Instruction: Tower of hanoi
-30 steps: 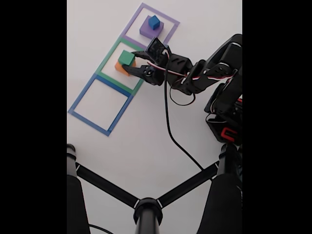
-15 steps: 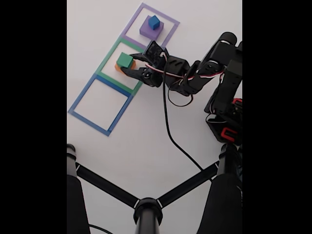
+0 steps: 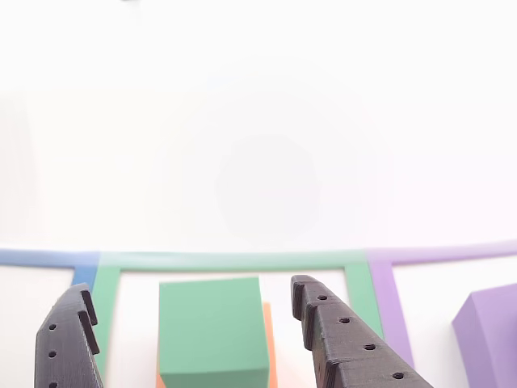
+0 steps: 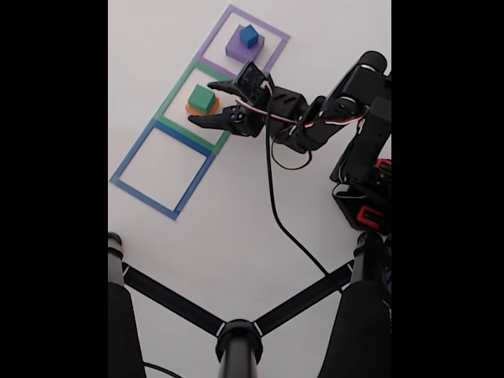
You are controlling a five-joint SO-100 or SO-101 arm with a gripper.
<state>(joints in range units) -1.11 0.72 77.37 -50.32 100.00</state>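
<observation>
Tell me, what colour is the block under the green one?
Orange. The orange block peeks out beneath the green block, clearest in the fixed view.

No writing, label, brand, number or sign is showing legibly in either view. The blocks and the tape outlines are showing plain colour only, and the arm's dark parts are too small in the fixed view for any marking to be read.
</observation>
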